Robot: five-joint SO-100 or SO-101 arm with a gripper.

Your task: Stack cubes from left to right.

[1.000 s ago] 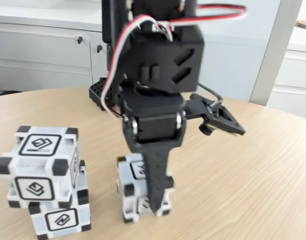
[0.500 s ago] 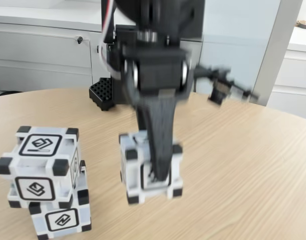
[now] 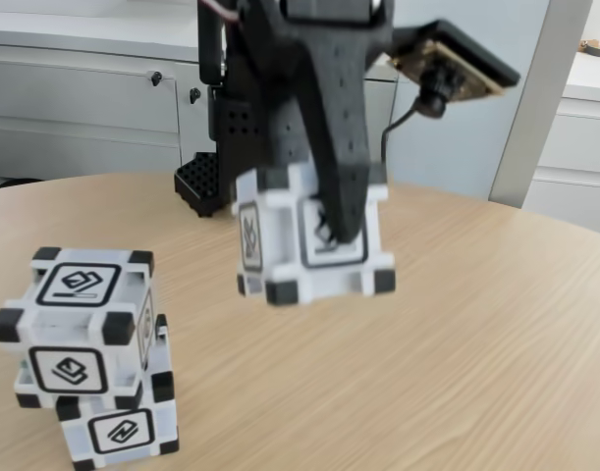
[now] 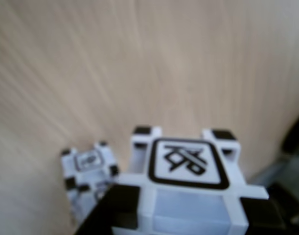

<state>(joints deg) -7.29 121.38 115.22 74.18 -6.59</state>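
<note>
My black gripper (image 3: 324, 234) is shut on a white cube (image 3: 280, 240) with black corners, and holds it in the air above the middle of the wooden table (image 3: 476, 353). In the fixed view two more cubes stand stacked at the left: the upper cube (image 3: 79, 314) rests slightly skewed on the lower cube (image 3: 118, 427). The held cube is to the right of this stack and higher than its top. Seen from the wrist, the held cube (image 4: 188, 171) fills the lower middle, with the stack (image 4: 88, 169) small below and to its left.
The arm's black base (image 3: 196, 182) stands at the table's far edge. White cabinets (image 3: 83, 108) line the wall behind. The wrist camera (image 3: 447, 69) juts out to the right of the arm. Bare table stretches to the right of the cubes.
The gripper has risen with the cube. One second ago the cube sat on the table between the fingers; now it hangs well above the surface, tilted slightly.
</note>
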